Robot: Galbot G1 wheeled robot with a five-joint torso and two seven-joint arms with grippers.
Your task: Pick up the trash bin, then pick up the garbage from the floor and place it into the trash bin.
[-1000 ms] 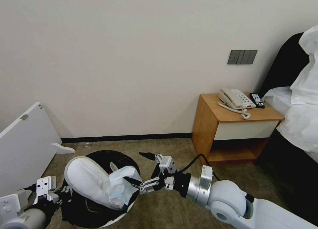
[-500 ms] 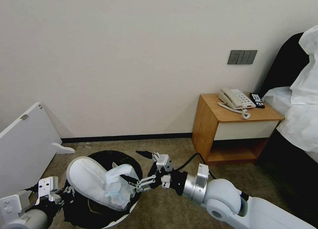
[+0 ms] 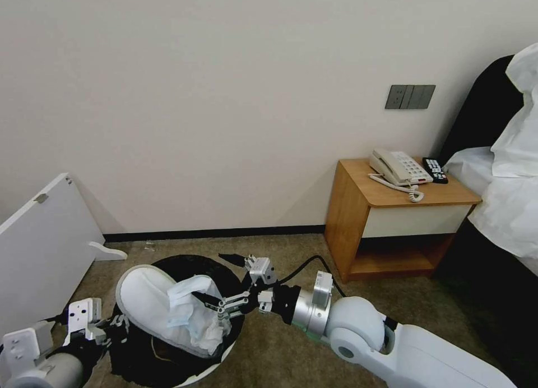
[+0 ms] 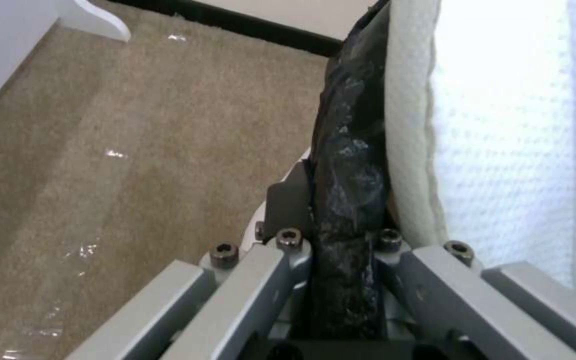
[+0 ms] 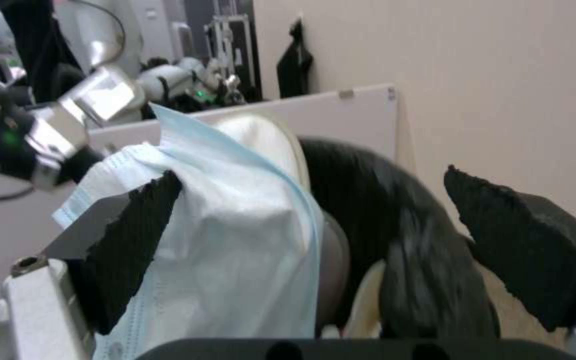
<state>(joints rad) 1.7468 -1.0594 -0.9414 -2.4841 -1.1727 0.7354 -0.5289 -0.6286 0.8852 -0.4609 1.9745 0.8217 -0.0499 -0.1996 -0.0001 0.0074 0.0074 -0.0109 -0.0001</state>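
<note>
While left end effector (image 4: 341,250) pinches trash bin (image 3: 224,276) rim, right end effector (image 3: 221,284) spread above slipper (image 3: 151,304), nightstand (image 3: 392,220) beside.

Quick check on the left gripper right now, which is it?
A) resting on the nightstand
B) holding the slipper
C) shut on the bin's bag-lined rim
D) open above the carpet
C: in the left wrist view the left gripper is shut on the black-bag-covered rim of the trash bin, with the white slipper lying just beside it, inside the bin.
</note>
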